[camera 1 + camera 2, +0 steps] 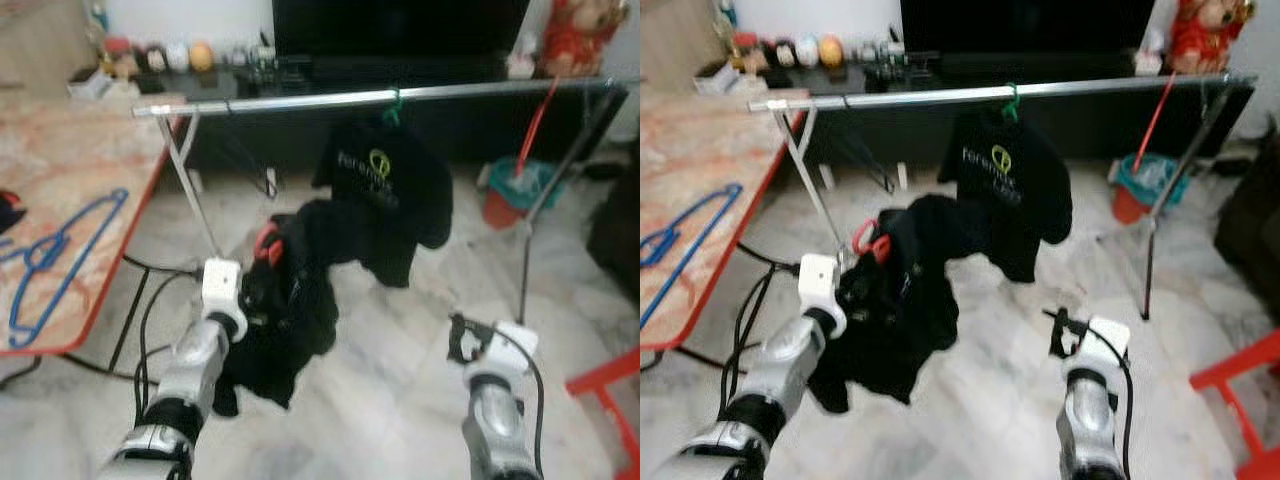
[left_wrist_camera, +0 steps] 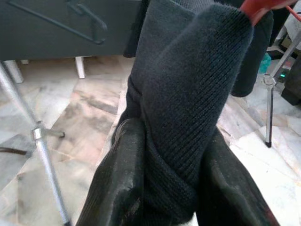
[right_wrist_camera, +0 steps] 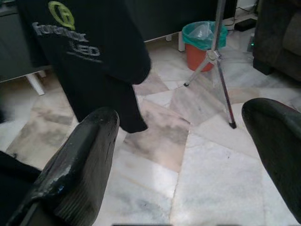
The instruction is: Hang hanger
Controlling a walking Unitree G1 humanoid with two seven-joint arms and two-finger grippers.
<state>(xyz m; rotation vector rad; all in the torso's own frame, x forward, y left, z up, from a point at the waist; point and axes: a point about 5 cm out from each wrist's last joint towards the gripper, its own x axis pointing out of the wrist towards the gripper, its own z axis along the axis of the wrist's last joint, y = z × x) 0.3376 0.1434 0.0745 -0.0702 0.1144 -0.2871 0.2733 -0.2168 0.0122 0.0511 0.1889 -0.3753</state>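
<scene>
One black sweater on a red hanger is clamped in our left gripper, below and just left of the green-hangered shirt; the rail lies up and ahead. Right gripper is spread wide, holding nothing.

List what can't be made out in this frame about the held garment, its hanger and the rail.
- Red hanger: just its hook shows in the eye views; the black sweater covers the rest.
- Left gripper grip: the wrist view shows fingers pinching knit; whether hanger is inside is hidden.
- Rail: its right end is blurred.
- Shirt logo: small print unreadable.
- Right gripper: open, holding nothing.
</scene>
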